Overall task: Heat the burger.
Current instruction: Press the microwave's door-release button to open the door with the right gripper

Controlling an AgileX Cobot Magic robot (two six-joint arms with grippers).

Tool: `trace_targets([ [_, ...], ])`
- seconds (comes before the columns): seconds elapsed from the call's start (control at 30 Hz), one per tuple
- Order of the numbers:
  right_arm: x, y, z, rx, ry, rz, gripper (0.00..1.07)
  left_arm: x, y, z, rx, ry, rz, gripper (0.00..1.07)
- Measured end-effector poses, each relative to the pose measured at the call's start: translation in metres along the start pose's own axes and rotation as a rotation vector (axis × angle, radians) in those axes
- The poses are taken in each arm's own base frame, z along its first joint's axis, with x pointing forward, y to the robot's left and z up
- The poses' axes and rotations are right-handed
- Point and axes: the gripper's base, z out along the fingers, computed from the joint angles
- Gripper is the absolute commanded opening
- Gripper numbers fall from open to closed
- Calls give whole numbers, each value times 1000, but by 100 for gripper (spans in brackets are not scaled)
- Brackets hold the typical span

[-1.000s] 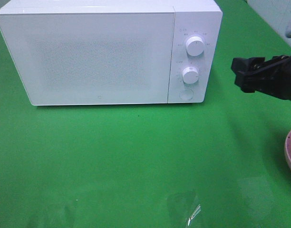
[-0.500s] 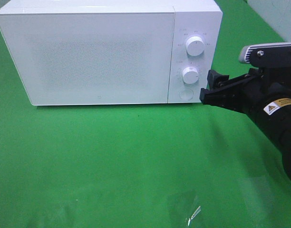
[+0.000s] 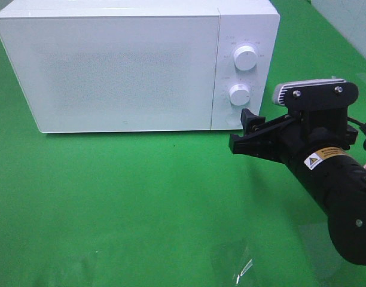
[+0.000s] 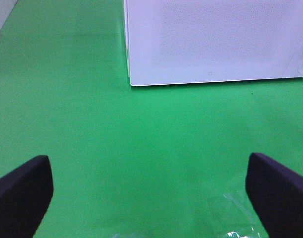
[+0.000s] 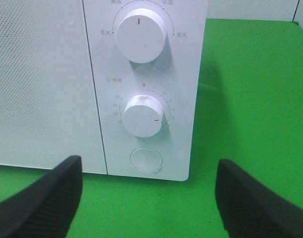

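burger: not in view, maybe behind microwave (image 3: 129, 66) door, which is shut; cannot tell | right gripper (image 3: 240, 130): jaws apart, empty, just in front of microwave's round button (image 5: 145, 159) | left gripper (image 4: 149, 193): jaws wide apart, empty, well in front of microwave | handling: likely light, soft, squashable; pinch gently across bun sides, keeping the 2 halves together

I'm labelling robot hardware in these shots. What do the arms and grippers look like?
The right arm is a thick black tube bearing a white sticker with a yellow warning triangle, a silver-grey camera on a black bracket, and a black cable. The right gripper and left gripper have black fingers with rounded tips.
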Motion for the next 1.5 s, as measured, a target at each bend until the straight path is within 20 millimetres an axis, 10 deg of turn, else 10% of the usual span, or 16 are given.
trace_targets([
  [0.8, 1, 3, 0, -12, 26, 1513, 0, 0, 0, 0, 0, 0, 0, 98],
  [1.5, 15, -3, 7, 123, 182, 1617, 0, 0, 0, 0, 0, 0, 0, 98],
])
